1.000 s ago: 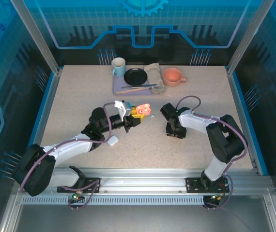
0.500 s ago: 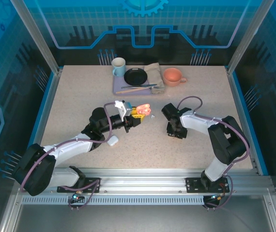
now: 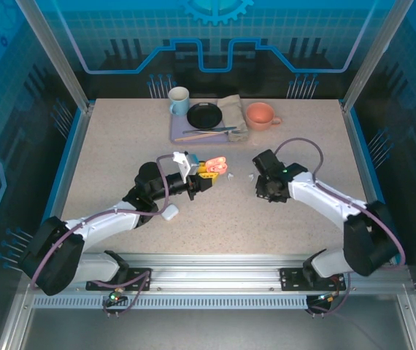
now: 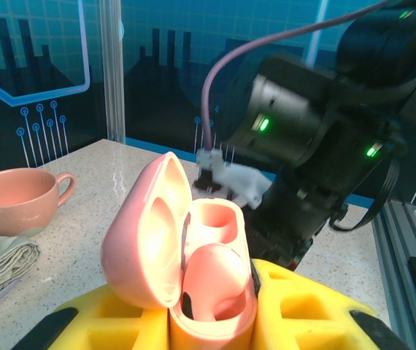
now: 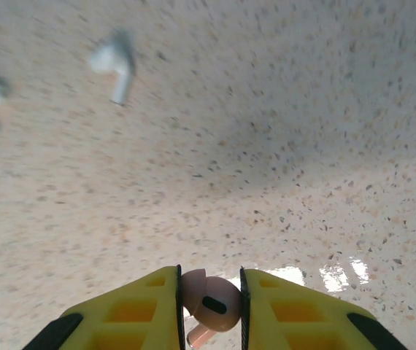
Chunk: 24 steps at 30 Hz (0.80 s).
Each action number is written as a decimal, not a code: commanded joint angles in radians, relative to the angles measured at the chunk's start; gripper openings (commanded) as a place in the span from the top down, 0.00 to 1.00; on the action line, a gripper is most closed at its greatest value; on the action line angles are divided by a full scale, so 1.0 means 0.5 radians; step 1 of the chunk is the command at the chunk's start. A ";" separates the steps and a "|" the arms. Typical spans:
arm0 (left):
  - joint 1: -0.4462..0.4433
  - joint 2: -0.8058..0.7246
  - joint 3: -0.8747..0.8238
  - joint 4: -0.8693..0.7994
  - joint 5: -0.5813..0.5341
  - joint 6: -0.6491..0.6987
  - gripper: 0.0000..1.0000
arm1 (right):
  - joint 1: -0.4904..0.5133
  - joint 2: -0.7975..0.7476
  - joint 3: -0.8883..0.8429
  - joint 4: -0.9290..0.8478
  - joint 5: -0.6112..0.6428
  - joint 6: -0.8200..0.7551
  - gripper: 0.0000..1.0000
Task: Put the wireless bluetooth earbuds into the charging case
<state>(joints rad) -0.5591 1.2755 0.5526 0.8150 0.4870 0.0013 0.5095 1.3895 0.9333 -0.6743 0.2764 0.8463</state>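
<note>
The left gripper was pinched narrowly around the base of a salmon-pink, pebble-shaped plastic charging case and presented it with the lid swung open. In the left wrist view the nearer well looked filled by a rounded pink shape, probably one earbud already seated. The farther well sat empty. The right gripper had its yellow fingertips drawn in close on a tiny salmon-pink plastic earbud, gripped low over the speckled beige tabletop. From above, it stood well apart from the case. Two small white plastic earbuds lay loose on that tabletop beyond it, and a white pebble-shaped case rested beside the left forearm. The pick of the pink earbud appeared done, so the step in hand was the carry to the open case. That next move called for crossing the gap, turning the earbud stem-down over the empty well, and lowering it gently. The right gripper should let go only once the earbud had settled, with the left arm keeping the case steady.
</note>
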 commanded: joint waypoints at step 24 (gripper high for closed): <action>0.004 0.162 0.235 -0.091 0.113 -0.099 1.00 | 0.266 -0.360 0.728 0.514 -0.535 -0.867 0.73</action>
<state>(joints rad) -0.5591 1.3415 0.6270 0.7635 0.5213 -0.0216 0.6125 1.1954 1.2835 -0.4789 0.0570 0.4915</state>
